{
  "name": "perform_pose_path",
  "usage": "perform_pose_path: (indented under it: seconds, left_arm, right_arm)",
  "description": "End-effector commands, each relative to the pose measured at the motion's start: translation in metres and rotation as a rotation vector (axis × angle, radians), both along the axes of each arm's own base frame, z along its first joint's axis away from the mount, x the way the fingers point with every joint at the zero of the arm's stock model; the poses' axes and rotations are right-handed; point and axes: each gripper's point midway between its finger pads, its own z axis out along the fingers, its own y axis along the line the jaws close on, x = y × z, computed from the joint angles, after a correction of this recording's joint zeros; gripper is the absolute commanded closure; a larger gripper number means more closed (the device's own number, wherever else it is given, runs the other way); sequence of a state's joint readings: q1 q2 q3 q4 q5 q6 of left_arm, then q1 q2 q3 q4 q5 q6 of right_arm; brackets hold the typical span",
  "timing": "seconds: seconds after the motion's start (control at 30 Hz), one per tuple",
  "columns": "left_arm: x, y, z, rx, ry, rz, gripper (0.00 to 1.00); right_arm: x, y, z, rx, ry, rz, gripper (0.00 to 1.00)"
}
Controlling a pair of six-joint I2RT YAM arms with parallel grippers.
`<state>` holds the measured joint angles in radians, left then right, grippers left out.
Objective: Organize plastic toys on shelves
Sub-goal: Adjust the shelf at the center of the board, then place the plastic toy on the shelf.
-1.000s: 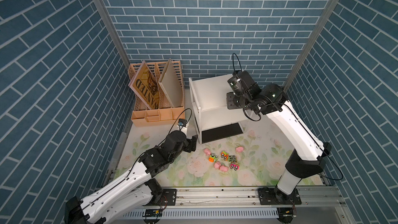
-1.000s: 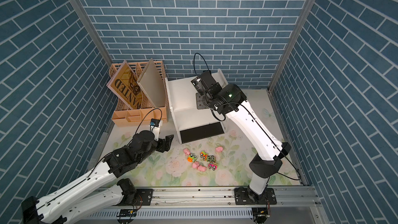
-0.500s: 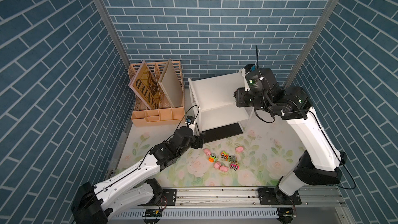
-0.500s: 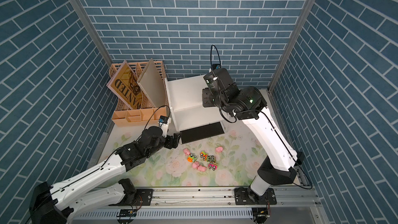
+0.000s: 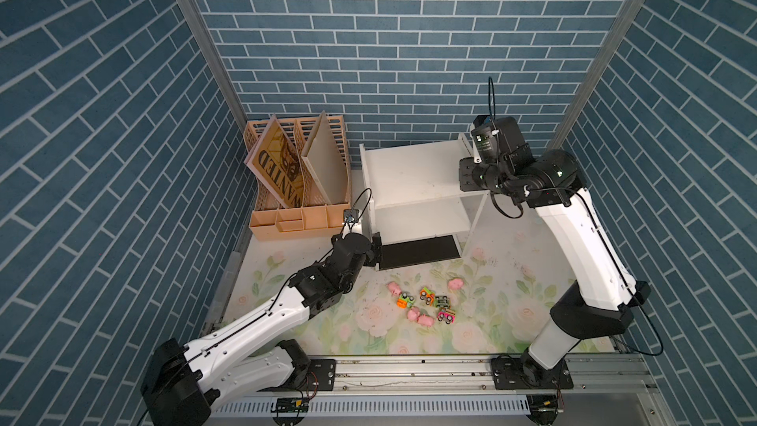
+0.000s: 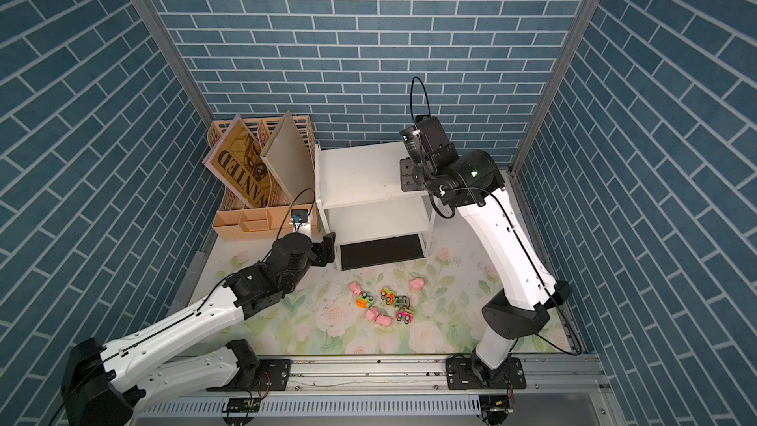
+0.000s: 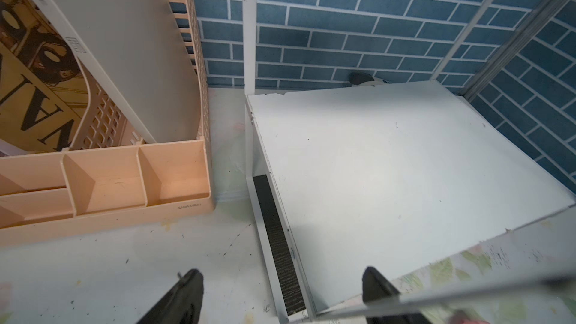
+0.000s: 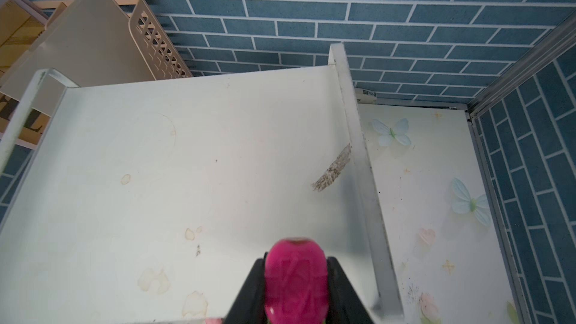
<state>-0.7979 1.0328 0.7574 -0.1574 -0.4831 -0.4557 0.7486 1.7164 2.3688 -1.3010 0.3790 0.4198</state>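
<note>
Blue brick walls [image 5: 409, 55] enclose the floral desk [image 5: 512, 313]. Jaws apart, the left tool [image 7: 282, 288] sits at the white shelves [image 5: 413, 174]. Above their top board, the right tool [image 8: 296, 294] is clamped on a pink toy [image 8: 296, 263].

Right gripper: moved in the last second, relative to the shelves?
Yes. The right gripper, shut on a pink toy, has shifted across the top of the shelves toward their side panel on its arm's side.

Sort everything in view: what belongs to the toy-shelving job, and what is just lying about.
Job:
white shelves
four loose toy trucks
gripped pink toy truck
four pink pigs

Lying about:
peach file organizer
WANTED poster
beige folder
</note>
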Motion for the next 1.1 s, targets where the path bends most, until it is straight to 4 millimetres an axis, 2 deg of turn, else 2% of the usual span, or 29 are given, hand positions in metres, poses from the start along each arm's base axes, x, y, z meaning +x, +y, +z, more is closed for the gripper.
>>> perform_pose_path:
  seconds: [0.0, 0.13, 0.27, 0.57, 1.07]
  left_arm:
    - [0.008, 0.019, 0.01, 0.016, -0.024, 0.09, 0.17]
    - [0.004, -0.003, 0.013, -0.038, -0.043, -0.044, 0.17]
    - [-0.002, -0.015, 0.008, -0.06, -0.029, -0.12, 0.16]
    - [-0.009, -0.015, 0.008, -0.077, -0.019, -0.142, 0.15]
    - [-0.01, -0.014, 0.007, -0.081, -0.008, -0.141, 0.14]
  right_arm:
    - [0.009, 0.007, -0.001, -0.022, -0.008, 0.03, 0.78]
    - [0.016, 0.009, -0.006, -0.026, 0.0, 0.022, 0.77]
    - [0.025, -0.001, -0.016, -0.057, 0.014, -0.033, 0.77]
    - [0.033, -0.01, -0.019, -0.07, 0.019, -0.067, 0.74]
    - [0.036, -0.008, -0.017, -0.062, 0.013, -0.045, 0.63]
